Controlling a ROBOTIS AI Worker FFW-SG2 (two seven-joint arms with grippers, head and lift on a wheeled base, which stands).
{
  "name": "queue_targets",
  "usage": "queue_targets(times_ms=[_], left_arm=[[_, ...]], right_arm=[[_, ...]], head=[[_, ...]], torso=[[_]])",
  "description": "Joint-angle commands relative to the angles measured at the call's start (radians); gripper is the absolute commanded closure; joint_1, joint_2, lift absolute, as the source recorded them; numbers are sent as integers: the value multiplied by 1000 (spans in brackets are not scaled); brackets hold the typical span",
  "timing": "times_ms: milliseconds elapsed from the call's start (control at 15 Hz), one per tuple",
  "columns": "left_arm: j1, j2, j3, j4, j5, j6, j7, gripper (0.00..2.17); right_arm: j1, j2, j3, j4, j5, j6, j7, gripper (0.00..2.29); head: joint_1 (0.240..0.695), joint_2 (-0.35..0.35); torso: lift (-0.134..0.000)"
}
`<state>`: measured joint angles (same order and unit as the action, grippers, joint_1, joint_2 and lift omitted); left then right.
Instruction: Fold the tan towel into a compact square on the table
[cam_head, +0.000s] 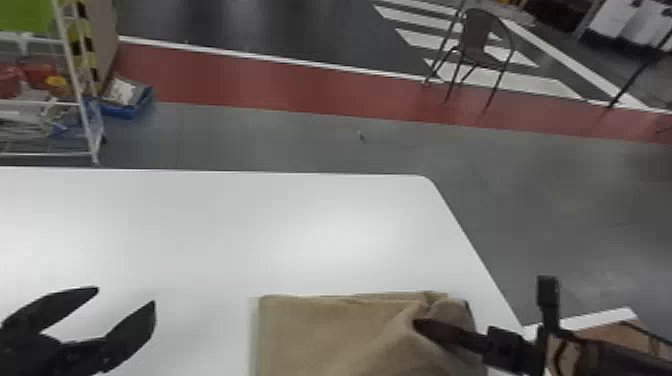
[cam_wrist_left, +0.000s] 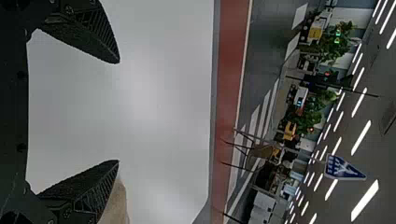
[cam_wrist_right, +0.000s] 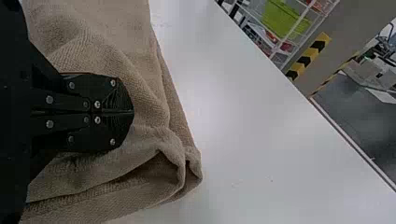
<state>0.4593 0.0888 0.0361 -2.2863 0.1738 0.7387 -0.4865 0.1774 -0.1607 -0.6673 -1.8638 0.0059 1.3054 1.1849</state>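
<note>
The right claw (cam_head: 419, 325) is narrow, its two fingers together over the right part of the towel (cam_head: 340, 335). In the right wrist view, the shut tips of the right claw (cam_wrist_right: 132, 112) lie against the rumpled cloth; whether any is pinched between them I cannot tell. The left claw (cam_head: 126, 296) is wide apart, above the table (cam_head: 200, 225) to the left of the towel, with nothing between its fingers.

The towel lies in a folded, layered pile near the table's right edge. Its left side is fairly straight and flat; the far right corner is bunched, with a loose fold gaping open beside the right claw.

Beyond the table's far edge, at the left, stand a wire rack (cam_head: 80, 95) and a blue tray (cam_head: 125, 110). A red strip (cam_head: 275, 80) crosses the floor, and a chair (cam_head: 475, 42) stands past the table's far right corner.
</note>
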Motion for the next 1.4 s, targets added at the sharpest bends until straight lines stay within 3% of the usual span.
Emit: queue_targets(times_ms=[0,200,467,600,800,1000,1067,1333], left_arm=[[4,0,5,-1,6,0,-3,130],[10,2,10,-2,9,0,-6,130],[21,2,22,-5,13,-9,-14,130],[27,2,22,-5,15,-12,-18,130],[45,2,28,-7,29,-34,-24,130],[56,2,36,-19,44,-31,-37,124],[59,2,34,-25,44,-31,-43,124],[44,2,18,4,32,-37,-64,124]], right_arm=[[-3,29,26,-34,0,47,-7,2071],[-3,79,69,-72,3,84,-21,2071],[-9,141,133,-110,5,136,-48,2071],[-10,161,160,-129,3,160,-60,2071],[10,162,155,-192,0,188,-60,2054],[11,162,81,-261,-18,256,-42,1582],[17,162,63,-282,-18,256,-28,1254],[102,161,32,-396,-14,267,1,1072]], head=[[695,-350],[695,-332],[695,-254],[695,-219],[695,-170],[695,-173],[695,-188],[695,-238]], torso=[[-123],[-123],[-123],[-123],[-123],[-123],[-123],[-123]])
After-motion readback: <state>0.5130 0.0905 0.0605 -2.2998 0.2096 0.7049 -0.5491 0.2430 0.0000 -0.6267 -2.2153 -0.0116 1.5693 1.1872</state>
